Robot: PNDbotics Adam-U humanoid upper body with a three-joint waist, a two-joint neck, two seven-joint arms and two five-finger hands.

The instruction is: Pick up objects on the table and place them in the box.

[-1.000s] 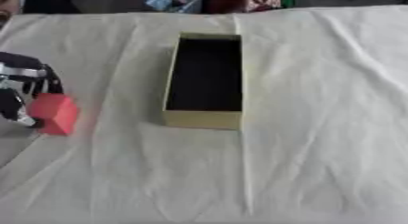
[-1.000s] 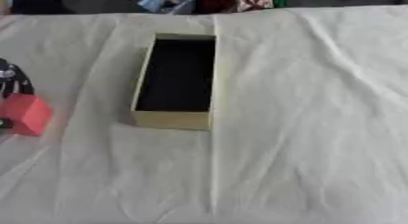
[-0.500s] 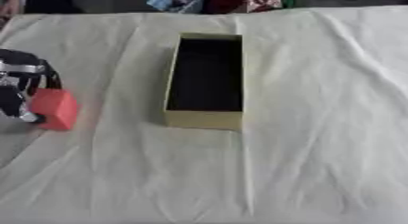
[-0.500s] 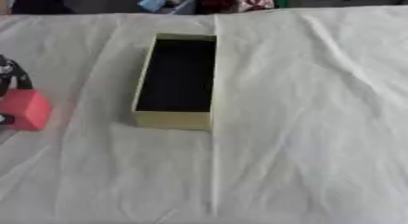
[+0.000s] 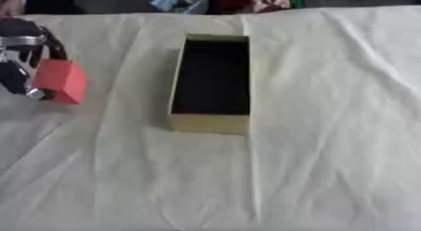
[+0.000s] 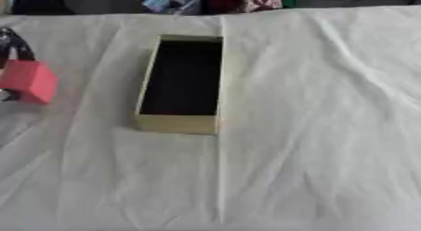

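I am holding the block in my left hand, fingers curled around its left side, near the left edge of the table. The block is red and looks stiff, like foam or plastic, and I think it is light (it keeps its square shape in the grip). Its flat sides look smooth, so it might slip; I am thinking the best hold is on two opposite faces. The box is sitting open and empty near the middle of the table, well apart from the block, to its right. My right hand is not showing in either view.
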